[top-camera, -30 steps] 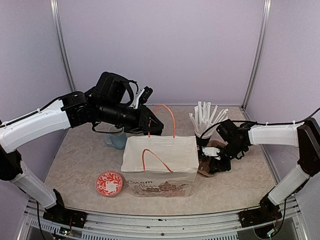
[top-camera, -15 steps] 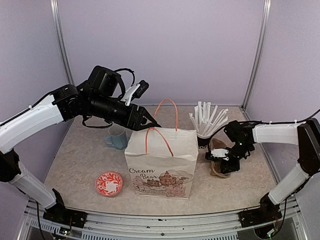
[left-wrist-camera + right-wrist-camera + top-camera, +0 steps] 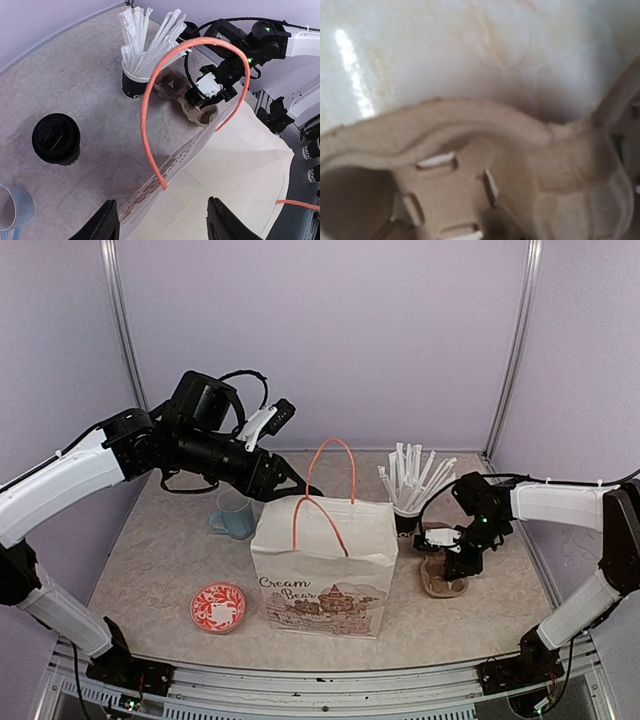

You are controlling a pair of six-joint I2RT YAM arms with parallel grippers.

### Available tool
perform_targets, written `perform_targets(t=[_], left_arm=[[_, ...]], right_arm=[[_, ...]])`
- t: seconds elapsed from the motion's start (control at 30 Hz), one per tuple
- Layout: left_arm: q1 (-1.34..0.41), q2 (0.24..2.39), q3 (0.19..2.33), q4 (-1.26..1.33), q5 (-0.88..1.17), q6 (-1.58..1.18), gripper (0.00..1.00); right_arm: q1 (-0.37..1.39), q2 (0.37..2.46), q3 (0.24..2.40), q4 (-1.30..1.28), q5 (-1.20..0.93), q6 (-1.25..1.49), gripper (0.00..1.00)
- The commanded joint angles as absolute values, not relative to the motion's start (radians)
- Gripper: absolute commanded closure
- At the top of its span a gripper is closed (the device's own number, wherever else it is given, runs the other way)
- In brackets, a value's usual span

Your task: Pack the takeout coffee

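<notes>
The takeout coffee (image 3: 56, 139), a black cup with a black lid, stands on the table behind the bag in the left wrist view. It is hidden in the top view. My left gripper (image 3: 292, 485) is open and empty above the back rim of the white paper bag (image 3: 320, 570). An orange handle (image 3: 145, 115) arches up in front of my left gripper (image 3: 162, 227). My right gripper (image 3: 447, 548) is to the right of the bag, shut on a brown cardboard cup carrier (image 3: 442, 582) low at the table. The carrier (image 3: 470, 165) fills the right wrist view and the fingers do not show there.
A black cup full of white straws (image 3: 408, 510) stands behind the carrier. A light blue mug (image 3: 235, 517) is behind the bag's left side. A red patterned saucer (image 3: 218, 606) lies at the front left. Light purple walls enclose the table.
The bag went from tilted forward to standing upright. My left gripper drew back slightly to the left. My right gripper carried the cup carrier right, away from the bag.
</notes>
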State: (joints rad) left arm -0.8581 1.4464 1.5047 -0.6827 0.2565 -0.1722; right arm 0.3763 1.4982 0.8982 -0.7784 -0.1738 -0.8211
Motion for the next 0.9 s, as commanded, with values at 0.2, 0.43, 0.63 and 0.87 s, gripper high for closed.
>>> perform_targets(t=[0.2, 0.43, 0.63, 0.87], left_arm=[[-0.809, 1.402, 1.477, -0.639, 0.265, -0.128, 0.41], [-0.797, 1.409, 1.445, -0.602, 0.303, -0.117, 0.41], [-0.786, 1.414, 1.424, -0.594, 0.317, -0.112, 0.41], [-0.775, 1.398, 1.398, -0.567, 0.332, -0.117, 0.41]], right_arm=[[0.37, 1.383, 0.792, -0.746, 0.032, -0.809, 0.56], [0.356, 1.327, 0.739, -0.693, 0.208, -0.845, 0.51], [0.251, 1.291, 0.702, -0.662, 0.252, -0.934, 0.5], [0.134, 1.273, 0.745, -0.706, 0.148, -0.973, 0.49]])
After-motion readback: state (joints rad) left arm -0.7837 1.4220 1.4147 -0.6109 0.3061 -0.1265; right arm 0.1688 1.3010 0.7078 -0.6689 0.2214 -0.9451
